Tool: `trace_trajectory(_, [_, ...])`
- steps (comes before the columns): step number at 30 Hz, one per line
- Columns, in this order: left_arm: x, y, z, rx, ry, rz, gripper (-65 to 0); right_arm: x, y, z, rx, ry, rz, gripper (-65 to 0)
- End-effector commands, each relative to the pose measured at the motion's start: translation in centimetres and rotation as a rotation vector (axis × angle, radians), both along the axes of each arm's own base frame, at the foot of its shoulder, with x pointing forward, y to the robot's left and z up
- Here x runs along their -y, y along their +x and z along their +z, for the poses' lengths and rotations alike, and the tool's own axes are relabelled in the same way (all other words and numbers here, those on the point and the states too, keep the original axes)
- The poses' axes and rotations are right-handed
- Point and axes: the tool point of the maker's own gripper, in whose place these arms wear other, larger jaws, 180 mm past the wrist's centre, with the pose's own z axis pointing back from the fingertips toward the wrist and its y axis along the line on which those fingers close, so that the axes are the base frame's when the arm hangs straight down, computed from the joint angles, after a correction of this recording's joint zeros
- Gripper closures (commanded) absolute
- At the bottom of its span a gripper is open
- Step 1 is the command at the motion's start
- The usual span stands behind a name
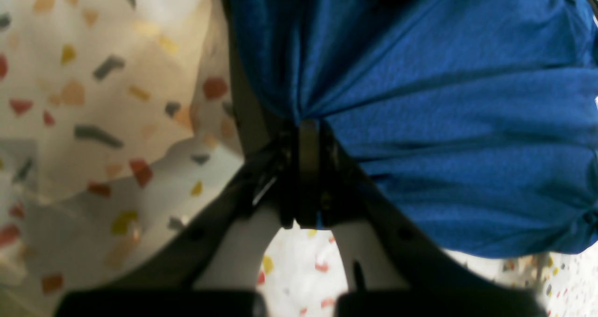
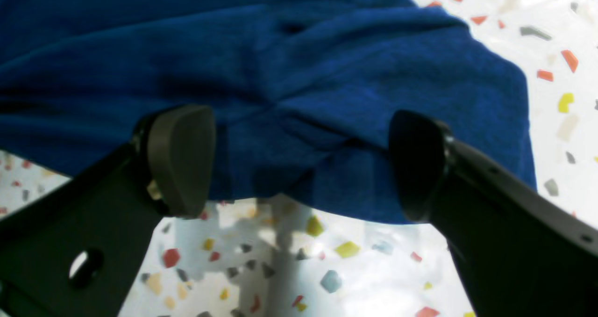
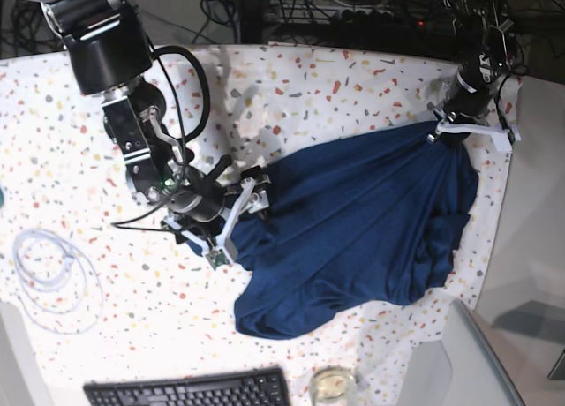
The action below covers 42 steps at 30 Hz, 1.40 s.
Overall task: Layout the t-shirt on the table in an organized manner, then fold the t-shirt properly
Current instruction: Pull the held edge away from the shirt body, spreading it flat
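The dark blue t-shirt (image 3: 353, 221) lies crumpled and partly spread across the right half of the table (image 3: 335, 79). My left gripper (image 3: 446, 128) is at the table's far right edge, shut on a bunched corner of the t-shirt (image 1: 444, 120). In the left wrist view the fabric fans out from the left gripper (image 1: 308, 125). My right gripper (image 3: 243, 216) stands open at the shirt's left edge. Up close, the right gripper (image 2: 299, 162) has its fingers (image 2: 182, 158) spread wide on either side of a fold of the t-shirt (image 2: 289, 74), just above the speckled table (image 2: 327, 270).
A black keyboard (image 3: 190, 391) lies at the front edge, with a small glass (image 3: 333, 386) to its right. A coil of white cable (image 3: 53, 269) lies at the front left. The table's right edge (image 3: 503, 185) runs close to the left gripper.
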Motion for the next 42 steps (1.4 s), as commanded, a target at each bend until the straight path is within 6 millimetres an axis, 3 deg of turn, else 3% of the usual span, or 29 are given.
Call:
trace_trajectory(1, [-0.5,1.0,1.6,0.054,0.026,-0.003,0.0,-0.4,1.8,1.5,0.049,0.020,0.000,-52.8])
trace_trajectory(4, [-0.5,1.2,1.9,0.063,0.030,-0.006,0.0,0.3,2.2,0.2,0.008,-0.004,-0.008,-52.7])
trace_trajectory(6, [-0.5,1.2,1.9,0.063,0.030,-0.006,0.0,0.5,2.0,-0.6,-0.014,-0.012,-0.010,-48.6])
trace_trajectory(8, [-0.5,1.2,1.9,0.063,0.030,-0.006,0.0,0.3,1.9,-0.5,-0.012,-0.008,-0.005,-35.0])
trace_trajectory(11, [-0.4,1.1,1.9,0.062,0.029,-0.008,0.0,0.3,1.5,0.0,0.002,0.008,-0.010,-5.9])
trace_trajectory(12, [-0.4,1.1,1.9,0.062,0.029,-0.008,0.0,0.3,1.3,0.5,0.017,0.019,-0.021,0.0])
trace_trajectory(19, [-0.4,-0.5,1.6,0.035,0.037,-0.016,0.0,2.6,-2.6,3.9,0.101,0.055,-0.066,0.0])
trace_trajectory(25, [0.5,-2.5,1.0,0.003,0.024,-0.017,0.0,3.3,-9.9,2.8,0.014,0.038,-0.051,0.0])
trace_trajectory(29, [1.9,-3.5,0.8,-0.001,-0.006,-0.002,0.0,3.9,-14.6,0.6,-0.088,0.026,-0.061,0.0])
trace_trajectory(32, [1.9,-3.9,0.5,-0.013,-0.007,-0.001,0.0,4.8,-16.9,-0.8,-0.151,0.020,-0.095,0.0])
trace_trajectory(36, [1.7,-4.1,-0.1,-0.027,-0.013,0.007,0.0,5.4,-18.1,-2.8,-0.212,0.001,-0.107,0.0])
trace_trajectory(39, [1.6,-3.8,-0.3,-0.025,-0.013,0.009,0.0,5.6,-17.4,-2.4,-0.197,0.000,-0.112,-0.8])
trace_trajectory(42, [1.6,-3.8,-0.2,-0.025,-0.013,0.009,0.0,5.1,-16.8,-0.1,-0.137,0.021,-0.105,-13.5])
